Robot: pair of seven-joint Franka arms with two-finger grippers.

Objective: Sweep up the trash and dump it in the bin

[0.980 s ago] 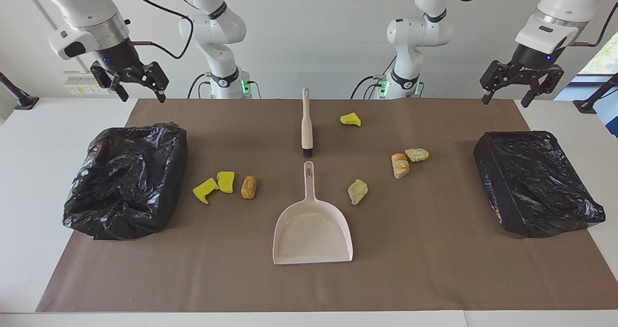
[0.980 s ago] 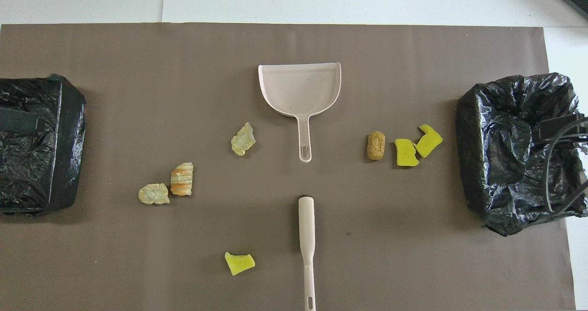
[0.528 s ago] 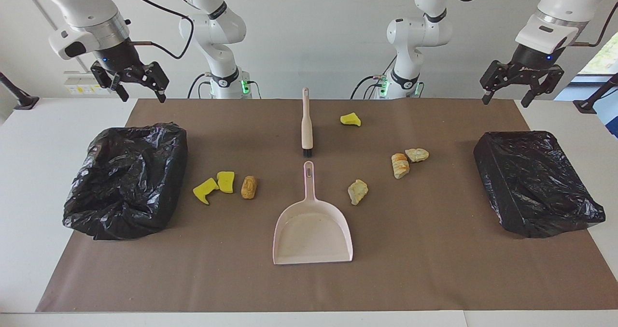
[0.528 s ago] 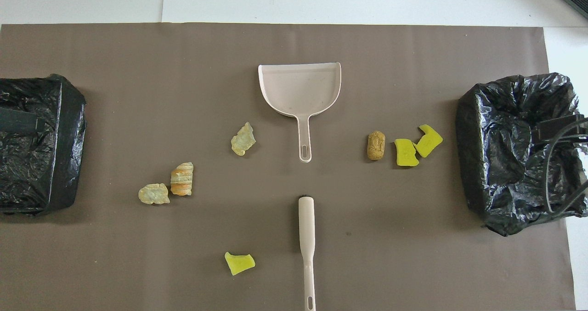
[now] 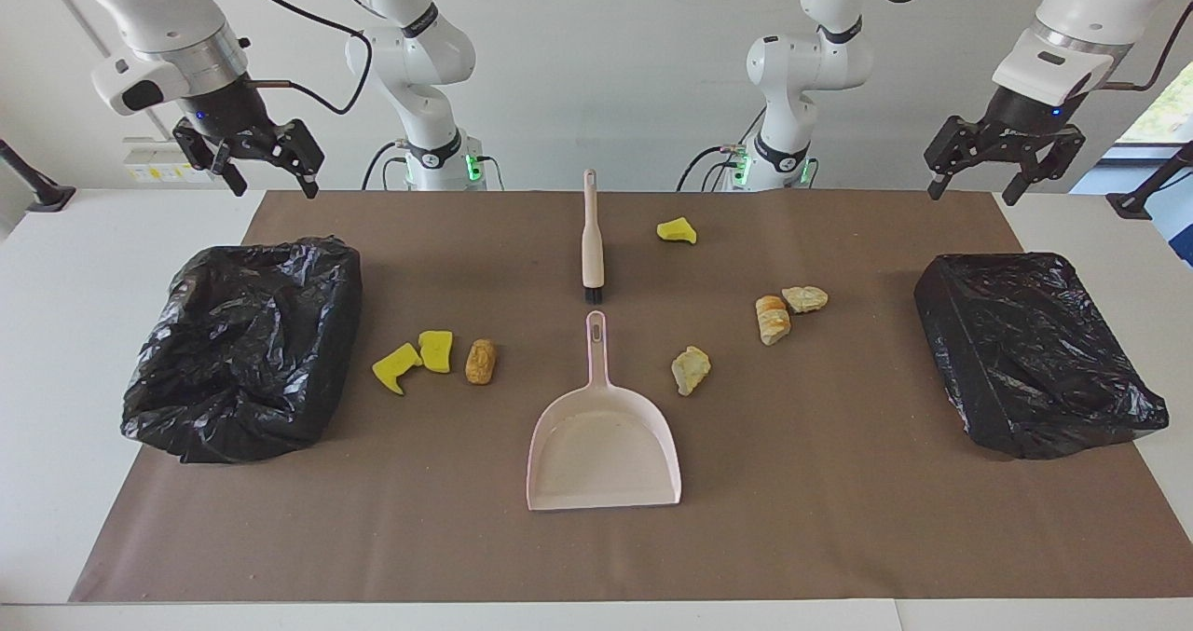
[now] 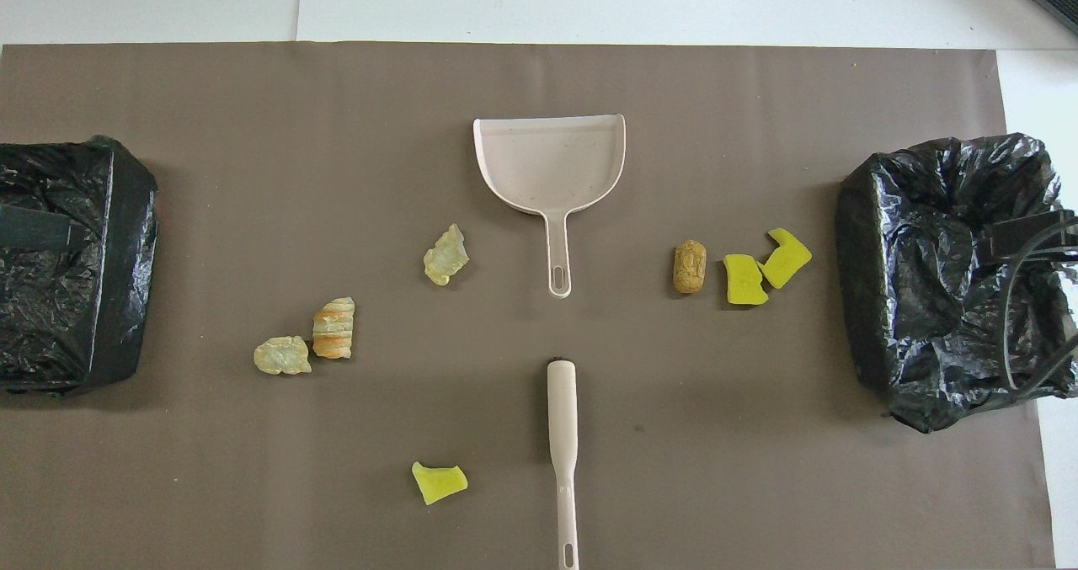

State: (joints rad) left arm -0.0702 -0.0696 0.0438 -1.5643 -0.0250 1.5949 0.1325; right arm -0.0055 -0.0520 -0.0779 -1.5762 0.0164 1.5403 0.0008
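Note:
Several trash pieces lie on the brown mat. Two yellow chunks (image 5: 398,367) (image 5: 435,350) and a brown lump (image 5: 480,361) sit beside the open black-lined bin (image 5: 242,351) at the right arm's end. A pale greenish lump (image 5: 691,370), an orange-tan lump (image 5: 772,320) and a pale lump (image 5: 804,298) lie toward the left arm's end. One yellow chunk (image 5: 676,230) lies close to the robots. The right gripper (image 5: 273,185) hangs open high above that bin. The left gripper (image 5: 972,193) hangs open high over the other bin. Both are empty.
A pinkish dustpan (image 5: 604,445) lies mid-mat with its handle toward the robots. A beige-handled brush (image 5: 592,240) lies in line with it, nearer to the robots, bristles facing the pan's handle. A second black-bagged bin (image 5: 1035,351) sits at the left arm's end.
Both grippers have held their height. Nothing on the mat has moved.

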